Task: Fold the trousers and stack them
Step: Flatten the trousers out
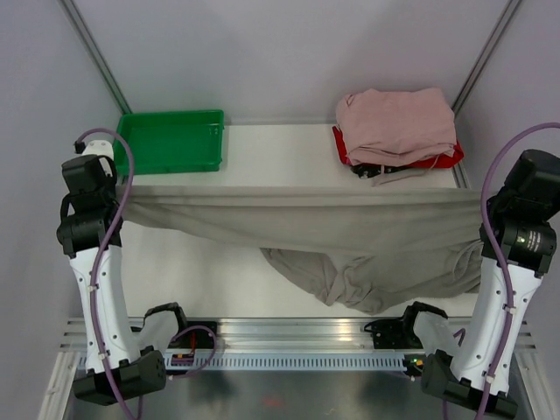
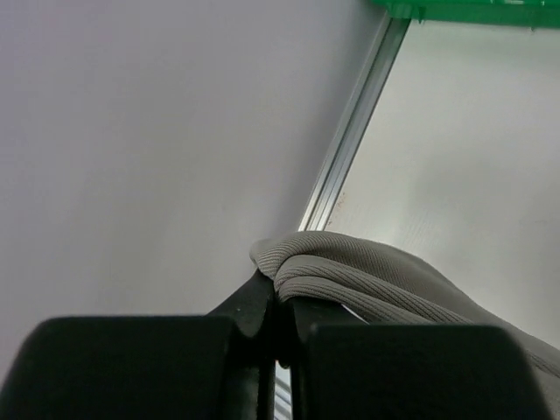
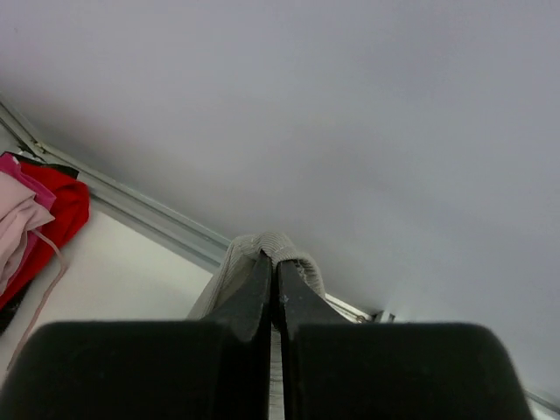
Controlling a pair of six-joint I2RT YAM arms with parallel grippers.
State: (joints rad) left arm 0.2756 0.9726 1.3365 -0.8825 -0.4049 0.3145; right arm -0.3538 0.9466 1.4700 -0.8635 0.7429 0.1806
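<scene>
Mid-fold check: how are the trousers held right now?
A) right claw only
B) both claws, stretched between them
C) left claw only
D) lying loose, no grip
B: the trousers span from the left claw to the right claw, each shut on a bunched fabric edge.

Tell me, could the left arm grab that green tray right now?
Probably not: the green tray sits close by, but the left gripper is shut on the trousers, stretched across to the right gripper.
</scene>
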